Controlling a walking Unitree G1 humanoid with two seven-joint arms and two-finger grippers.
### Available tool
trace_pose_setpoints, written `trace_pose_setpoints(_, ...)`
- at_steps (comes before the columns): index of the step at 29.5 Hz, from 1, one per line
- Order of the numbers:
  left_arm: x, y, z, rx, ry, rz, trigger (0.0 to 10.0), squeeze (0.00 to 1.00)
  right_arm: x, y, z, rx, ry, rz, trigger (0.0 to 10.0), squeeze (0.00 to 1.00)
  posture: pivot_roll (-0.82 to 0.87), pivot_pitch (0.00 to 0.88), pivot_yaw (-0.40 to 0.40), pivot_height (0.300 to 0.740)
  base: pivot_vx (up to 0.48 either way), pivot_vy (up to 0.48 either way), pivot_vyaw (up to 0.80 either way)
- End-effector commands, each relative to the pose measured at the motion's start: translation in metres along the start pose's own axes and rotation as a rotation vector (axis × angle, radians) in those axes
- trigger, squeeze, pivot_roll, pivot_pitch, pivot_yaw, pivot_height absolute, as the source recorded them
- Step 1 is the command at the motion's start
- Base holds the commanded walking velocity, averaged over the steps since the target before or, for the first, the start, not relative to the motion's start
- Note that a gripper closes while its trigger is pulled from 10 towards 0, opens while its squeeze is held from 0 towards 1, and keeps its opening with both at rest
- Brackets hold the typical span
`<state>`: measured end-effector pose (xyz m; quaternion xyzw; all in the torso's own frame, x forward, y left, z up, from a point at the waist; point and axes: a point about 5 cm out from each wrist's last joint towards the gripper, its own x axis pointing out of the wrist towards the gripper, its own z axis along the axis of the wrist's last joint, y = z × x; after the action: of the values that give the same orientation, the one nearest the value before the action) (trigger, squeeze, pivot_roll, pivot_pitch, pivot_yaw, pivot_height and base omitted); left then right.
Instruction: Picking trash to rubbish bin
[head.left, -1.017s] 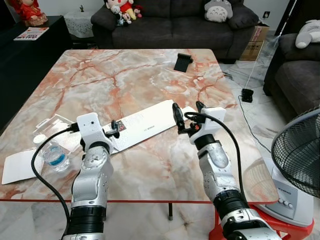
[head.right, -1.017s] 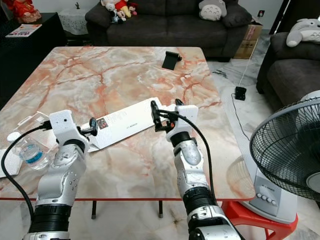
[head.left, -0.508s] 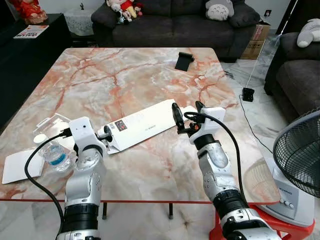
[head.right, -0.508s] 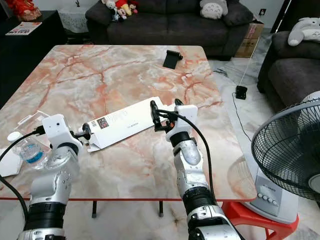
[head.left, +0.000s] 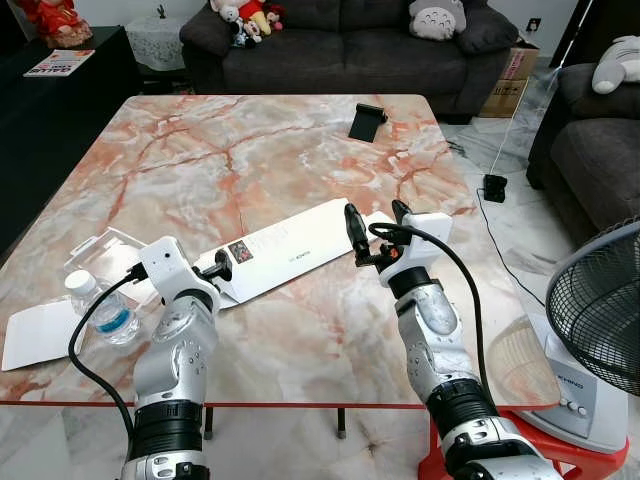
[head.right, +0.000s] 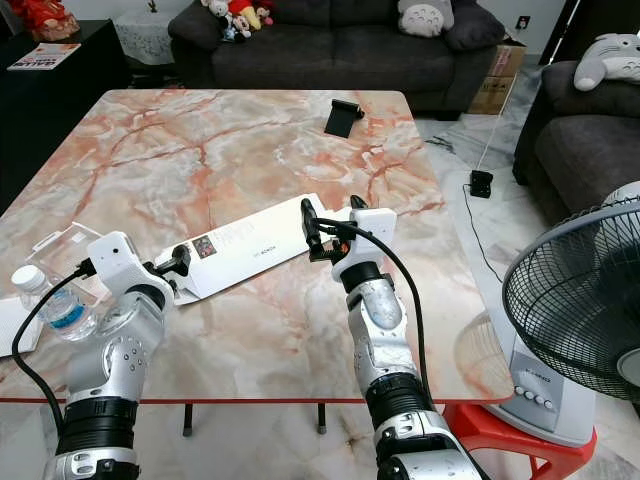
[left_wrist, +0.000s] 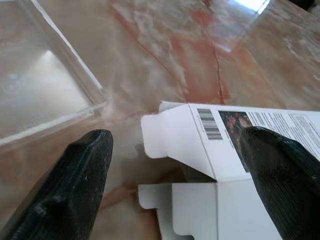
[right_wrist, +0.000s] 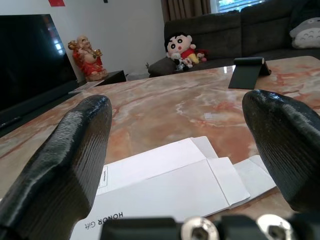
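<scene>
Between the spread fingers of the left gripper (left_wrist: 170, 165), just ahead: flapped end of the flat white box (head.left: 285, 252) on the marble table (head.left: 250, 160). Beside the far end, right gripper (head.left: 375, 232), fingers wide apart, box below and ahead. Left of the left gripper: bottle (head.left: 100, 308) and clear tray (left_wrist: 40, 95).

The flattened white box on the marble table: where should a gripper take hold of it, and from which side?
Probably at the near-left end of the flattened white box, where open flaps lift slightly off the marble table. The left gripper sits open right at that end. The box lies flat, so pinching a raised flap edge, coming in low along the tabletop, looks easier than gripping the broad face.
</scene>
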<state>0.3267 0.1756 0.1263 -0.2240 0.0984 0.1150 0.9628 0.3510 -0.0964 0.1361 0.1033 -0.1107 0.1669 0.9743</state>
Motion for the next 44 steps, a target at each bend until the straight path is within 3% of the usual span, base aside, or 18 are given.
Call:
trace_pose_setpoints(1, 0.002, -0.004, -0.008, -0.030, 0.051, -0.032, 10.0, 0.00, 0.000, 0.001, 0.001, 0.008, -0.003, 0.004, 10.0, 0.00, 0.03, 0.089, -0.013, 0.740, 0.000, 0.000, 0.00)
trace_pose_setpoints(10, 0.006, -0.016, -0.006, -0.080, 0.062, -0.088, 10.0, 0.00, -0.002, 0.004, 0.000, 0.011, -0.004, 0.005, 10.0, 0.00, 0.02, 0.088, -0.012, 0.740, 0.000, 0.000, 0.00)
trace_pose_setpoints(21, 0.016, -0.017, 0.003, -0.108, 0.026, -0.087, 10.0, 0.00, -0.002, 0.007, -0.001, 0.018, -0.002, 0.016, 10.0, 0.00, 0.01, 0.090, -0.017, 0.740, 0.000, 0.000, 0.00)
trace_pose_setpoints(27, 0.021, -0.017, -0.001, -0.183, 0.012, -0.093, 10.0, 0.00, -0.003, 0.007, -0.002, 0.019, 0.000, 0.017, 10.0, 0.00, 0.01, 0.090, -0.017, 0.740, 0.000, 0.000, 0.00)
trace_pose_setpoints(30, 0.025, -0.028, -0.010, -0.199, 0.043, -0.145, 10.0, 0.00, -0.003, 0.007, -0.002, 0.018, 0.001, 0.017, 10.0, 0.00, 0.01, 0.088, -0.017, 0.740, 0.000, 0.000, 0.00)
trace_pose_setpoints(37, 0.028, -0.041, -0.012, -0.275, 0.027, -0.199, 10.0, 0.00, -0.004, 0.007, -0.002, 0.017, 0.002, 0.017, 10.0, 0.00, 0.00, 0.087, -0.019, 0.740, 0.000, 0.000, 0.00)
trace_pose_setpoints(38, 0.029, -0.045, -0.011, -0.276, 0.016, -0.217, 8.6, 0.00, -0.004, 0.007, -0.002, 0.018, 0.002, 0.016, 10.0, 0.00, 0.00, 0.087, -0.019, 0.740, 0.000, 0.000, 0.00)
trace_pose_setpoints(39, 0.030, -0.046, -0.010, -0.276, 0.014, -0.222, 6.5, 0.00, -0.004, 0.007, -0.002, 0.017, 0.002, 0.016, 10.0, 0.00, 0.00, 0.087, -0.019, 0.740, 0.000, 0.000, 0.00)
trace_pose_setpoints(40, 0.030, -0.048, -0.010, -0.276, 0.013, -0.225, 0.0, 0.00, -0.004, 0.007, -0.002, 0.017, 0.002, 0.016, 10.0, 0.00, 0.00, 0.087, -0.019, 0.740, 0.000, 0.000, 0.00)
trace_pose_setpoints(44, 0.030, -0.052, -0.009, -0.281, 0.001, -0.245, 0.0, 0.00, -0.005, 0.006, -0.003, 0.017, 0.003, 0.014, 10.0, 0.00, -0.01, 0.086, -0.017, 0.740, 0.000, 0.000, 0.00)
